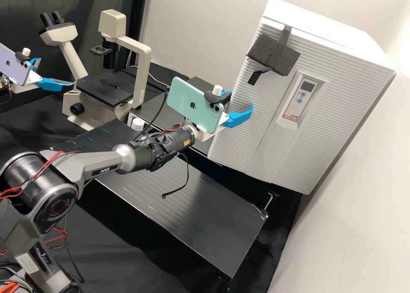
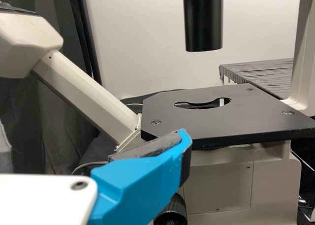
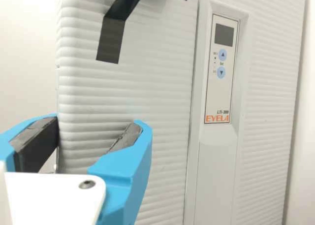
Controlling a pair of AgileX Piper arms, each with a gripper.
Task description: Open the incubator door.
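The right arm (image 1: 92, 158) is of dark grey colour, with black round joints (image 1: 32, 175) and thin red cables (image 1: 52, 159). Its white gripper (image 1: 241, 100) has two bright blue fingers (image 3: 125, 168), dark pads (image 3: 38, 141) and a small screw (image 3: 87, 184).

equipment by number

incubator (image 1: 316, 135), one; control panel (image 3: 215, 89), one; display (image 3: 224, 35), one; round blue buttons (image 3: 222, 54), two; microscope (image 1: 142, 75), one; eyepieces (image 1: 56, 16), two; stage (image 1: 100, 90), one; one lilac phone (image 1: 13, 64) and one green phone (image 1: 183, 101), two in all; left gripper (image 1: 57, 72) and right gripper (image 1: 241, 100), two in all.
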